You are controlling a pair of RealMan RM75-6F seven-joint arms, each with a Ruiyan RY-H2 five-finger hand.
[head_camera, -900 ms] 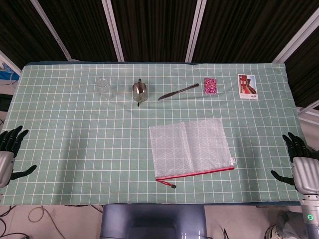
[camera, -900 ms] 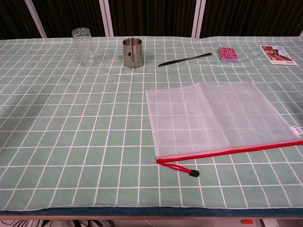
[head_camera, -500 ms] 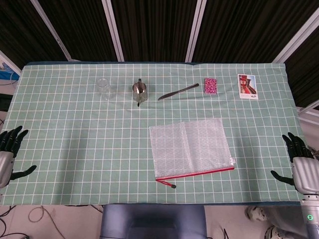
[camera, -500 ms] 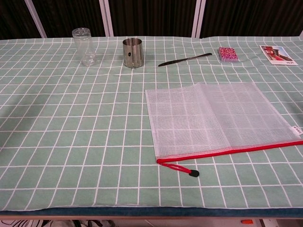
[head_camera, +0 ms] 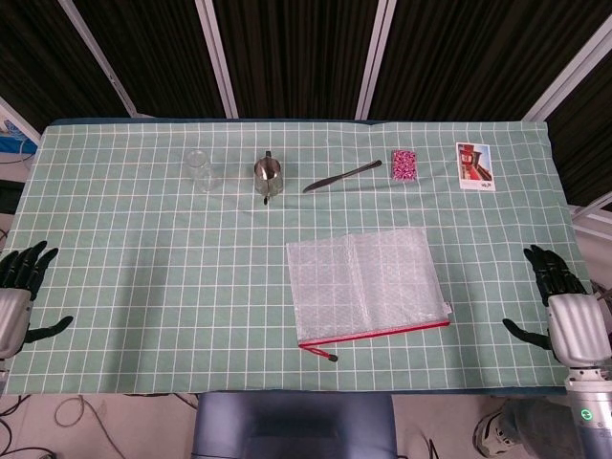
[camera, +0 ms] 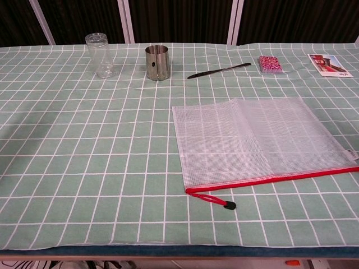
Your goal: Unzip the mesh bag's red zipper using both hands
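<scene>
The white mesh bag (head_camera: 364, 283) (camera: 255, 142) lies flat right of the table's middle. Its red zipper (head_camera: 378, 332) (camera: 275, 179) runs along the near edge and is closed. The red pull cord with a black tip (head_camera: 323, 354) (camera: 219, 201) trails off the zipper's left end. My left hand (head_camera: 17, 296) hovers at the table's left edge, fingers spread, empty. My right hand (head_camera: 560, 306) hovers at the right edge, fingers spread, empty, well right of the bag. Neither hand shows in the chest view.
Along the far side stand a clear glass jar (head_camera: 200, 170) (camera: 99, 54) and a metal cup (head_camera: 268, 175) (camera: 157, 63). Beside them lie a knife (head_camera: 342, 176) (camera: 219, 70), a pink patterned packet (head_camera: 405, 163) (camera: 270, 64) and a picture card (head_camera: 475, 166) (camera: 328, 63). A green checked cloth (head_camera: 143, 268) covers the table.
My right hand has shifted left and slightly up, toward the bag. My left hand has barely moved. The bag lies as before.
</scene>
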